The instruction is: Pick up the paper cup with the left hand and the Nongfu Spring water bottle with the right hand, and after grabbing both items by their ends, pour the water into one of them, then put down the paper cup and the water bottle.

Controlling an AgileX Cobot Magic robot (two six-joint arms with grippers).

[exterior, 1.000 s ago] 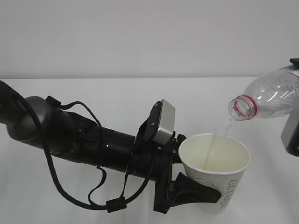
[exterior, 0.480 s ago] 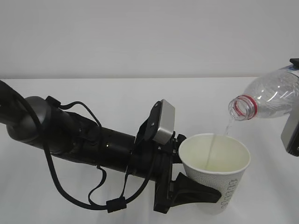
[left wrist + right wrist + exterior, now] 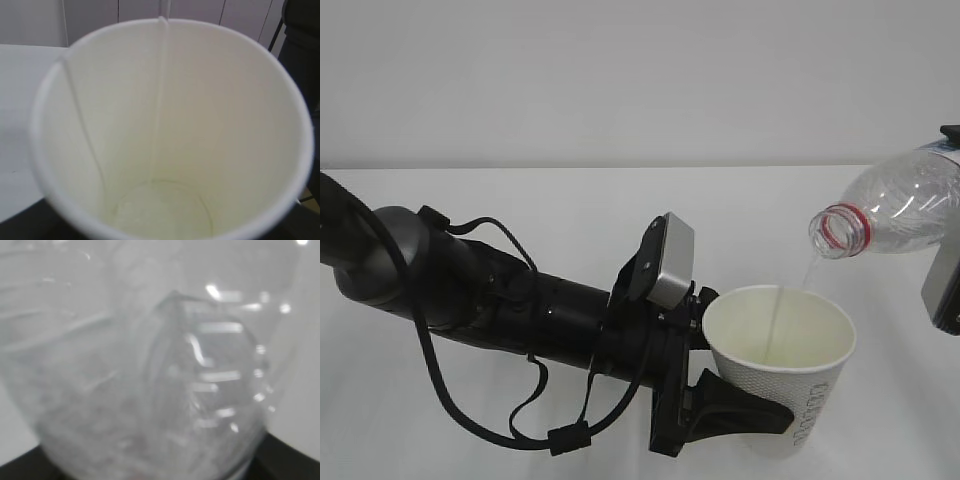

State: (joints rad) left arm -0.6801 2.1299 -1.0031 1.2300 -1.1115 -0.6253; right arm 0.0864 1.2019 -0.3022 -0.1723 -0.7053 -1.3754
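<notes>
Water (image 3: 775, 325) is running in a thin stream from the tipped bottle (image 3: 900, 212) into the paper cup (image 3: 782, 365). Left gripper (image 3: 745, 410) is clamped round the cup, right one grips the bottle's end. I'd keep the mouth over centre, tilt slowly.

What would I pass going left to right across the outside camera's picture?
Black arm → grey box on its wrist → left gripper → paper cup → thin stream of water → tilted water bottle.
</notes>
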